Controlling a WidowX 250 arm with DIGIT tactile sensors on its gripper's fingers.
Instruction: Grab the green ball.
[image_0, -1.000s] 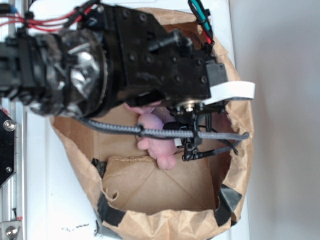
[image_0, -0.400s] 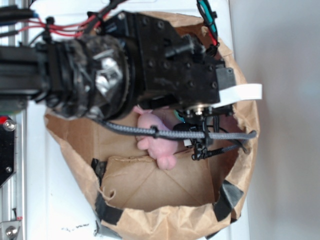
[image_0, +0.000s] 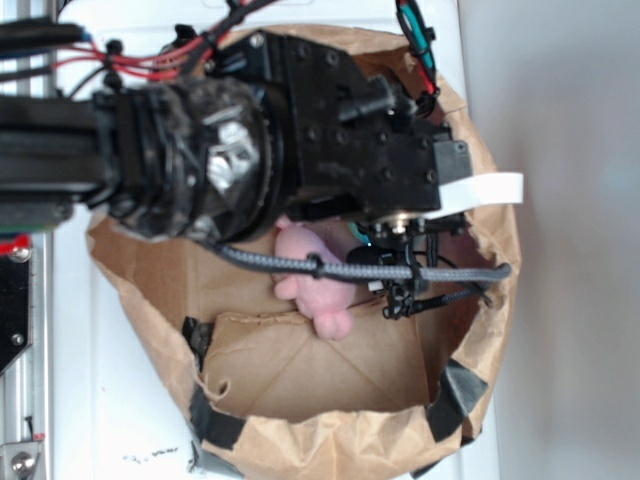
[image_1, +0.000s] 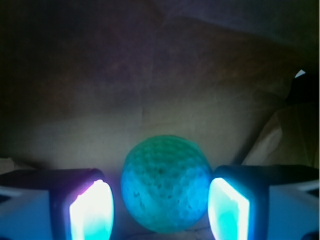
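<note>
Wrist view: green ball (image_1: 166, 184) sits centred btwn fingers (image_1: 91, 210) of gripper (image_1: 160, 210), jaws spread w/ gap on left only, not yet pinching.

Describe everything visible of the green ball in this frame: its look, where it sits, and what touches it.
The green ball is small, round and mint-green with a dimpled surface. In the wrist view it sits between the two glowing pads of the gripper, a narrow gap on the left and none visible on the right, so the jaws are open and not pinching it. It rests on the brown paper floor of the bag. In the exterior view the arm hides it almost completely.
</note>
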